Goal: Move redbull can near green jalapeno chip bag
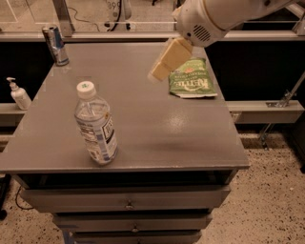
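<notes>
Over the grey table (157,133), gripper (164,64), apart or together cannot be told, hovers just beside green jalapeno chip bag (192,82); redbull can (55,45) stands upright well apart from it at the far-left corner, unfetched, so reaching it is judged next.

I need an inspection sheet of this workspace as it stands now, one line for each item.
Surface: grey table, drawers below.
Job's things: redbull can upright at far left corner; green jalapeno chip bag flat at far right; well apart.
Clutter: water bottle upright near front left.
Gripper: gripper above the table, just left of the bag, far from the can.
Cables: dark cable behind the table.
Surroundings: pump bottle on left ledge; speckled floor.
</notes>
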{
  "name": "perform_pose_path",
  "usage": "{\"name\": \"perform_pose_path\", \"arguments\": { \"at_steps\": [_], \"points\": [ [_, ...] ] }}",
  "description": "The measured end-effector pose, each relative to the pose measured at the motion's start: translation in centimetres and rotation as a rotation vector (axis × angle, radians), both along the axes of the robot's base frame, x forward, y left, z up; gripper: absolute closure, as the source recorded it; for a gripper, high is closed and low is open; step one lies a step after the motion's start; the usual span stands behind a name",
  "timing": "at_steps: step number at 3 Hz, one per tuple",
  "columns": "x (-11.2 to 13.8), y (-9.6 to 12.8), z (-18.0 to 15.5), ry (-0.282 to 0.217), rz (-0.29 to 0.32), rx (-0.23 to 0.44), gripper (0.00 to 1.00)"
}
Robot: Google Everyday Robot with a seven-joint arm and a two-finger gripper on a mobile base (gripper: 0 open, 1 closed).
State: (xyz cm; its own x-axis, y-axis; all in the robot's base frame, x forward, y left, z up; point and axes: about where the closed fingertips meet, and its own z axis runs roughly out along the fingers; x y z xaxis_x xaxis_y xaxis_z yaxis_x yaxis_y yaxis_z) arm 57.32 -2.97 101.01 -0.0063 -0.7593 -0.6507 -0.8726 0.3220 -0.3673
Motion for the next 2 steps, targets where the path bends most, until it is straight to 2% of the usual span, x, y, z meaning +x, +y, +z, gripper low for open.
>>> {"name": "perform_pose_path", "arguments": {
  "at_steps": [1, 2],
  "points": [
    [0.0, 0.0, 0.0, 0.000, 0.000, 0.000, 0.00],
    [0.8, 1.0, -1.1, -0.006, -0.008, 0.059, 0.00]
  ]
}}
